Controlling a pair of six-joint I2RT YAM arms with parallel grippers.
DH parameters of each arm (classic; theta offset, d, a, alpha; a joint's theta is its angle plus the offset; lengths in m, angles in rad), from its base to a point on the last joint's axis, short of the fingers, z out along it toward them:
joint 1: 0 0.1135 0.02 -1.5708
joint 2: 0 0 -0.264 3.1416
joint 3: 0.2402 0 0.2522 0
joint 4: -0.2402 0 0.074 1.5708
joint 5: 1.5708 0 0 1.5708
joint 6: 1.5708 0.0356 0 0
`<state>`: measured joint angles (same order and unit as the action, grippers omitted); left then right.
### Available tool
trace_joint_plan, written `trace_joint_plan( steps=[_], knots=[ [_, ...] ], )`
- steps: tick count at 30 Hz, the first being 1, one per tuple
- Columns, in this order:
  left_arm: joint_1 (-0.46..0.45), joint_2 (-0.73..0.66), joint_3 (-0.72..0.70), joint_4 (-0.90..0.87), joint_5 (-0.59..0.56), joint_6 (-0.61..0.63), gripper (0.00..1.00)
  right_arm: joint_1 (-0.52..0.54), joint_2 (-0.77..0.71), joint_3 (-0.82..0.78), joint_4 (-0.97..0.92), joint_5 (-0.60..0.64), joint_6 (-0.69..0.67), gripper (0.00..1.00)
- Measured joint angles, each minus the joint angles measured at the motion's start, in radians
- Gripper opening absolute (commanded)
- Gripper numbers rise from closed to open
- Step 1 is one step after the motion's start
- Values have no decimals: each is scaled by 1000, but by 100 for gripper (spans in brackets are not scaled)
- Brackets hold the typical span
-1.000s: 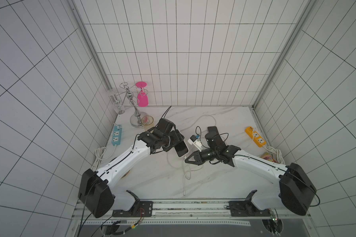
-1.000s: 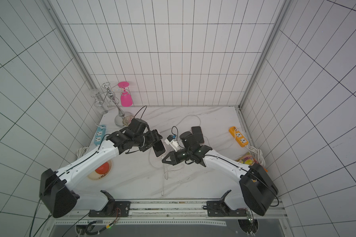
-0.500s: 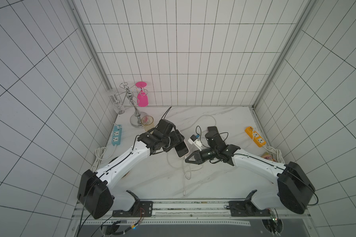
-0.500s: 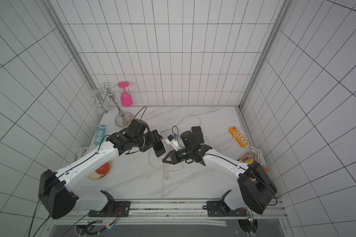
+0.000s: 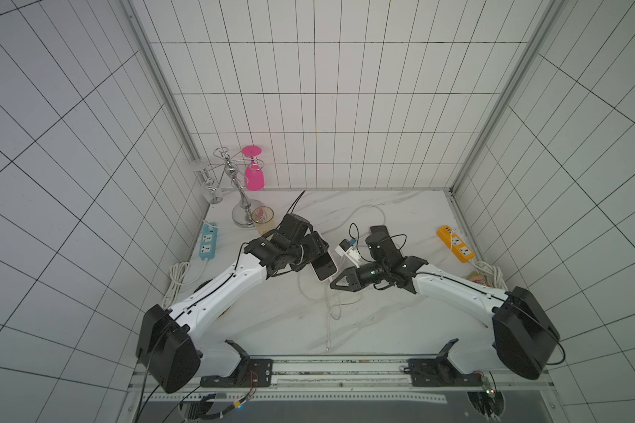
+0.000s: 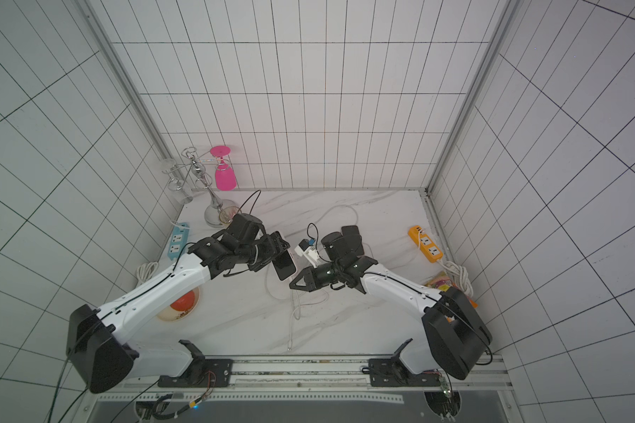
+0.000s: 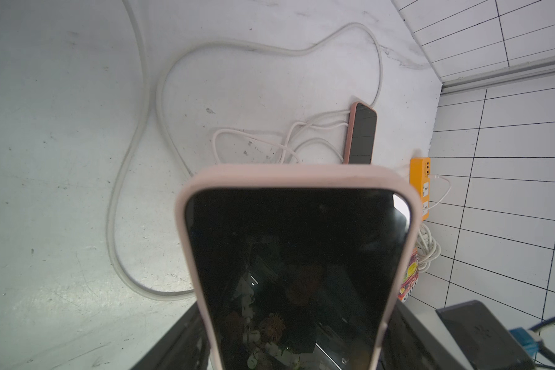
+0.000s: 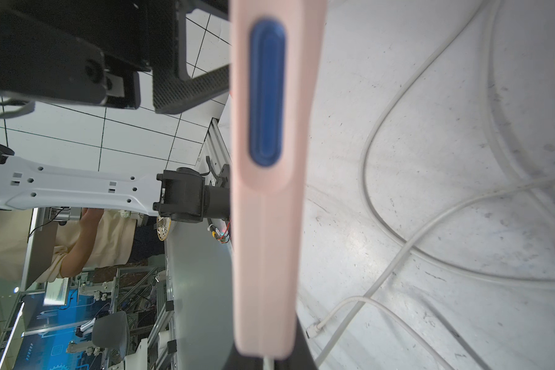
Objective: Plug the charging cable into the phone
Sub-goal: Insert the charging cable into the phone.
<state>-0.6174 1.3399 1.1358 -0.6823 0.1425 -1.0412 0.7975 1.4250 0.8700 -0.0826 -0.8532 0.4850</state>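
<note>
A phone (image 5: 323, 267) (image 6: 285, 266) in a pink case, its dark screen filling the left wrist view (image 7: 298, 256), is held above the table. My left gripper (image 5: 310, 252) (image 7: 295, 352) is shut on its sides. My right gripper (image 5: 335, 285) (image 6: 294, 284) points at the phone's lower end. It is shut on the white plug of the charging cable (image 8: 267, 363). In the right wrist view, the plug meets the pink case edge (image 8: 269, 224). How deep it sits is hidden. The cable (image 5: 330, 304) trails down in loops onto the table.
A second phone (image 7: 361, 134) (image 5: 378, 230) lies behind the right arm among white cables. A loose connector (image 8: 313, 330) lies on the marble. An orange power strip (image 5: 455, 249) is at the right, a blue one (image 5: 208, 243) at the left. A glass rack (image 5: 242, 205) stands at the back left, and a bowl (image 6: 178, 305) lies under the left arm.
</note>
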Motion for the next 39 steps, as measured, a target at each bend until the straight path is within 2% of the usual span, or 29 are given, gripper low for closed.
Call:
trace_joint_plan(
  steps=[27, 28, 32, 35, 39],
  knots=[
    [1, 0, 0, 27, 0, -2, 0, -39, 39, 63, -73, -66, -44, 0],
    [1, 0, 1, 26, -1, -2, 0, -39, 39, 64, -73, -66, -45, 2],
    [11, 0, 11, 12, 13, 1, 0, -39, 39, 77, -77, -57, -51, 25],
    [34, 0, 10, -37, 51, 8, 0, -53, 37, 106, -48, -40, -67, 39],
    [78, 0, 10, -85, 69, 19, 0, -65, 5, 105, -34, -19, -76, 51]
  ],
)
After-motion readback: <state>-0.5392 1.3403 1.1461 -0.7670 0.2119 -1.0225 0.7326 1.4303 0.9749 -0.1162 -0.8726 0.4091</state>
